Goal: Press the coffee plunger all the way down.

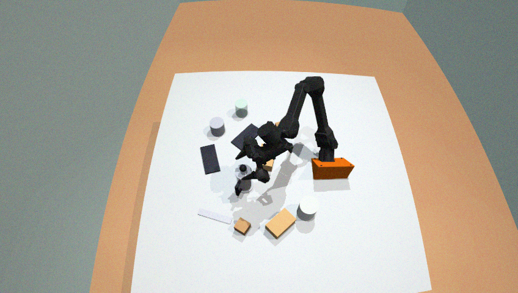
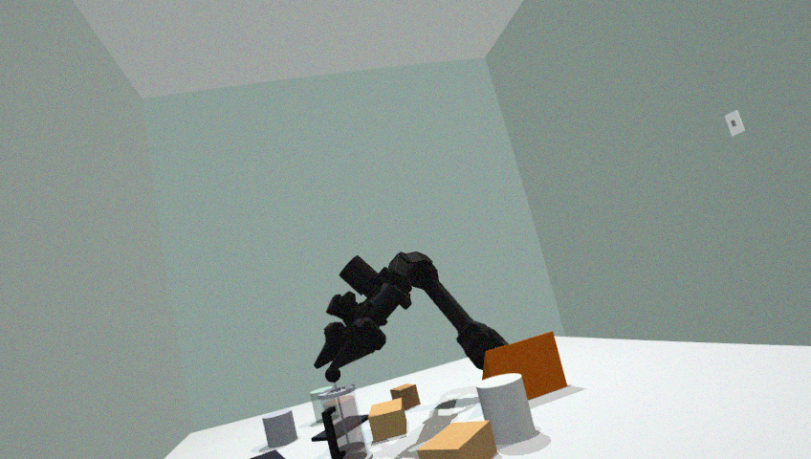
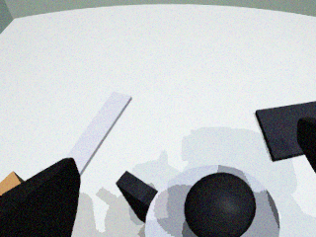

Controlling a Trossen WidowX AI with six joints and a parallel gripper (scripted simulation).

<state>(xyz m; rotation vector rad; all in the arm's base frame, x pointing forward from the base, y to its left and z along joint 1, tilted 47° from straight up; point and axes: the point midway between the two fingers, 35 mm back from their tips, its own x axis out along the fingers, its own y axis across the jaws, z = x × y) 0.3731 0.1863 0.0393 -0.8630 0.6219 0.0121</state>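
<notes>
The coffee press (image 1: 245, 183) (image 2: 343, 419) (image 3: 137, 193) is a clear glass cylinder with a black side handle (image 2: 328, 430), standing upright on the white mat (image 1: 349, 246). Its black plunger knob (image 1: 242, 167) (image 2: 332, 374) (image 3: 219, 205) sits low, a short way above the lid. My gripper (image 1: 250, 163) (image 2: 328, 361) (image 3: 192, 150) is open. It hangs just above the knob with one finger on each side, not touching it. In the wrist view the fingers show only at the left and right edges.
Around the press are two dark flat plates (image 1: 209, 158) (image 1: 245, 135), a grey cylinder (image 1: 217, 126), a pale green cylinder (image 1: 240, 107), a white strip (image 1: 214, 215) (image 3: 101, 130), a small brown cube (image 1: 242, 225), a tan box (image 1: 280, 222), a white cylinder (image 1: 308, 207) and the orange arm base (image 1: 332, 168).
</notes>
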